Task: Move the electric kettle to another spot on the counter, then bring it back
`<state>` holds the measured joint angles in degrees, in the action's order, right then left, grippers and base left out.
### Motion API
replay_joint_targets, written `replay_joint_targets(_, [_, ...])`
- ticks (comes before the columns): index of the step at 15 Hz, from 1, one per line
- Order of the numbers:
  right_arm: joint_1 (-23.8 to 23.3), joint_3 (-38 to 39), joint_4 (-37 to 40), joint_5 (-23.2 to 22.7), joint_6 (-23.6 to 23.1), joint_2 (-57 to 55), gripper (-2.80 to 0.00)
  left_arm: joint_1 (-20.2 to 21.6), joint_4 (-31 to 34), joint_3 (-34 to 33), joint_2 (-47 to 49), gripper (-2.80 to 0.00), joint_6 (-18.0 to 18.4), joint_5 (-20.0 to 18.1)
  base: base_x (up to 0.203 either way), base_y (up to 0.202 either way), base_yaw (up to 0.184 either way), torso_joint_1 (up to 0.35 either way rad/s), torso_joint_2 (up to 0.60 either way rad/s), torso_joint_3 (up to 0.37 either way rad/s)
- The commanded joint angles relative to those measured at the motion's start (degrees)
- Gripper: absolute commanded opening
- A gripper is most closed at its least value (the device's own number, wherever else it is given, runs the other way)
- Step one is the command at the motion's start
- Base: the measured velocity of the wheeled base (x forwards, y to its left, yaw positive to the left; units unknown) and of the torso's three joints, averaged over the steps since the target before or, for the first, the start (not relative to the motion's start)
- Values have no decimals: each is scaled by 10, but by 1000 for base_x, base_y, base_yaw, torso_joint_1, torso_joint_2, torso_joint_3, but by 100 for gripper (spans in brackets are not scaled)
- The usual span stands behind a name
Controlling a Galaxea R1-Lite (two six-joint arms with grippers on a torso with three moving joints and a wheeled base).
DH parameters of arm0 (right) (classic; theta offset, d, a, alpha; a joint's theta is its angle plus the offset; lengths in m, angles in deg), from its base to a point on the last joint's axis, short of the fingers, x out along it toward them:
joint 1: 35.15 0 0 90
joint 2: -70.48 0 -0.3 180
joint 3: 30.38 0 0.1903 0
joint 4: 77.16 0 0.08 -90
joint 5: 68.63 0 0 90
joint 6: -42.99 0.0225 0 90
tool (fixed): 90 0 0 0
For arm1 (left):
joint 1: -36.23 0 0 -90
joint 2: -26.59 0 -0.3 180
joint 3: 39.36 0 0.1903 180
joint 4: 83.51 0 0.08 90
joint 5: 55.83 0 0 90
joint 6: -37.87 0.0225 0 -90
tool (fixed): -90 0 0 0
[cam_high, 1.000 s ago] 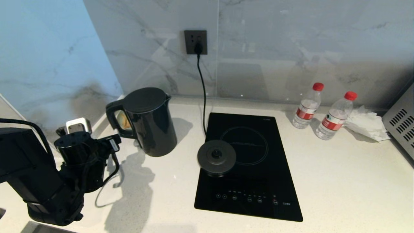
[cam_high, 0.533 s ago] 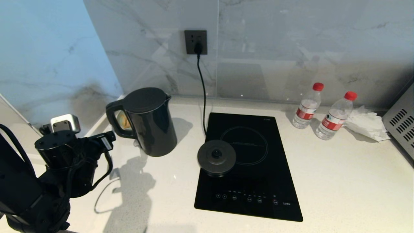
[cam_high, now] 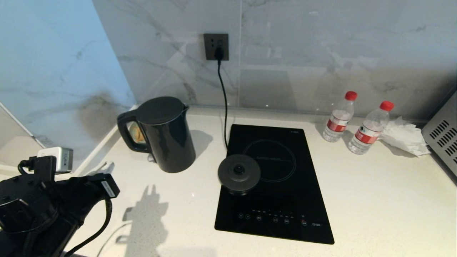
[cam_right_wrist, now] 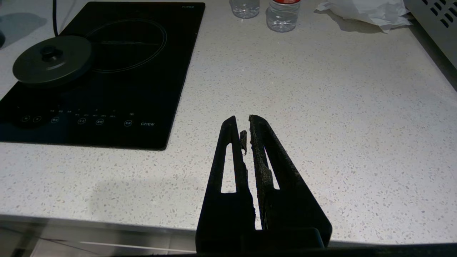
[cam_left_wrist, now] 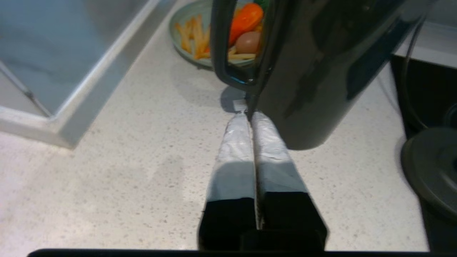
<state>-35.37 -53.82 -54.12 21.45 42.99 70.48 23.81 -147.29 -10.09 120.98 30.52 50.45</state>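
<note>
Standing on the counter (cam_high: 357, 200), electric kettle (cam_high: 166, 134); left gripper (cam_left_wrist: 252, 119) clenched empty beside it, right gripper (cam_right_wrist: 243, 123) likewise clenched.

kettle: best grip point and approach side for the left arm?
Grip the loop handle of the electric kettle, across its vertical bar. It faces the robot's left, spout away, so come in from the left, level with the counter. The body looks too wide and glossy for the jaws. The left gripper is shut near the handle's foot and would have to open first.
</note>
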Motion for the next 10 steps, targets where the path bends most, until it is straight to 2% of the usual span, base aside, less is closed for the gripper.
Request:
replay_joint_targets(1, [0,0,0,0,0,0,-280,-11,-4,-24,-61,-280,-1,-2,0,0,0,0,0,0])
replay_joint_targets(3, [0,0,0,0,0,0,-280,-25,23,-31,-115,-280,-1,-1,0,0,0,0,0,0])
replay_joint_targets(6, [0,0,0,0,0,0,-280,-36,145,-14,-242,-280,-1,-1,0,0,0,0,0,0])
replay_joint_targets(8, [0,0,0,0,0,0,-280,-50,288,21,-365,-280,-1,-2,0,0,0,0,0,0])
replay_joint_targets(10, [0,0,0,0,0,0,-280,-78,518,78,-508,-280,-5,-4,0,0,0,0,0,0])
